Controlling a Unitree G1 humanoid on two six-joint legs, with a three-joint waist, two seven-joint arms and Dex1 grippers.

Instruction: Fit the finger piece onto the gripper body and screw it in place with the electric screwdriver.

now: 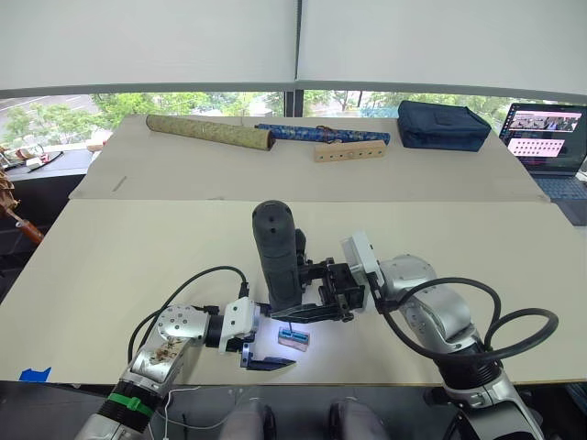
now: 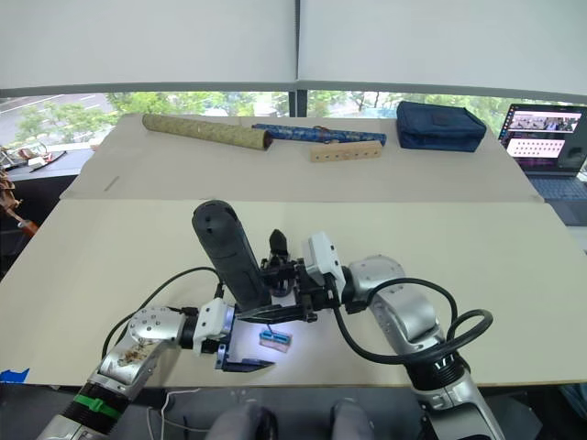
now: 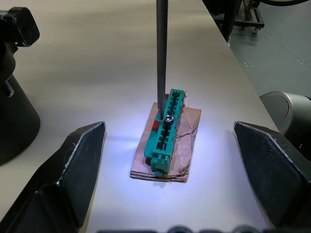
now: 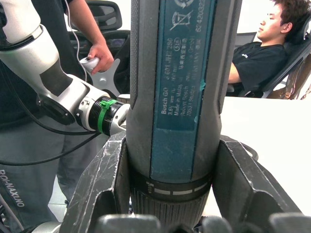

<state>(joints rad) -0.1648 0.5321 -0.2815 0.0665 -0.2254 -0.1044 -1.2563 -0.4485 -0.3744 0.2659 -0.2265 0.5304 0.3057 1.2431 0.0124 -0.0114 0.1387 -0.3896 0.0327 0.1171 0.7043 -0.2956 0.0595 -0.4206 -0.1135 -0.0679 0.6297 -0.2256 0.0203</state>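
The right gripper [image 4: 165, 194] clamps the electric screwdriver [image 1: 275, 257] upright, its bit [image 3: 162, 58] touching a screw in the green holder [image 3: 165, 131], between the wide-spread left gripper [image 3: 165, 179] jaws.

The electric screwdriver [image 4: 180, 97] had a matt, dark grey plastic casing with a smooth printed label, and its bit [image 3: 162, 53] was plain dull metal. The green screw holder [image 3: 167, 128] looked like glossy moulded plastic on a scrap of brown cardboard [image 3: 184, 145]. The bench [image 1: 138, 247] was covered in matt beige sheet.
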